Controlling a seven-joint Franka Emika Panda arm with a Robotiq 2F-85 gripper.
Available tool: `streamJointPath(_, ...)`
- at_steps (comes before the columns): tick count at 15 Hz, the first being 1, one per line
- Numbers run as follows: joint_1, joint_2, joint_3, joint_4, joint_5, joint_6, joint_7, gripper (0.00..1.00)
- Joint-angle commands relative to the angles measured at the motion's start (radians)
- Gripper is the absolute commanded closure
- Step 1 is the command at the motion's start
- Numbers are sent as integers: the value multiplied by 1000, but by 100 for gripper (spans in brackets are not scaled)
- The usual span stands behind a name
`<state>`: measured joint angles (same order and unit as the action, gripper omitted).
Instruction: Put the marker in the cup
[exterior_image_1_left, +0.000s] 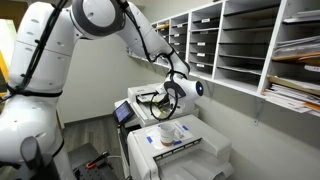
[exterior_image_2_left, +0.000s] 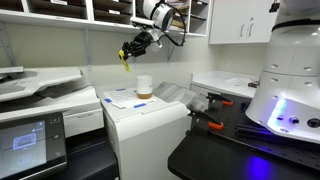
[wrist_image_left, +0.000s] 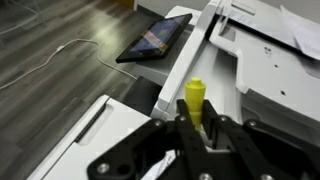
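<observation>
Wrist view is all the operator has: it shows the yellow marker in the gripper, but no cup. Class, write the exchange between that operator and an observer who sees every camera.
Operator: I have the marker clamped. Where is the cup?
Observer: The cup stands upright on the white machine top, outside your frame.
Operator: How does the marker sit relative to it?
Observer: In an exterior view the marker hangs down from the gripper, above the cup's rim and a little to one side of it, with open air between them.
</observation>
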<state>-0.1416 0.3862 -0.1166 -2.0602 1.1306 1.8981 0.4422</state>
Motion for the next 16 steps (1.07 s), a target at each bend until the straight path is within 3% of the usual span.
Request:
streamJointPath(1, -12, 19, -25, 24, 35, -34, 66, 95)
streamJointPath(16, -49, 98, -70, 24, 59, -71, 150, 95)
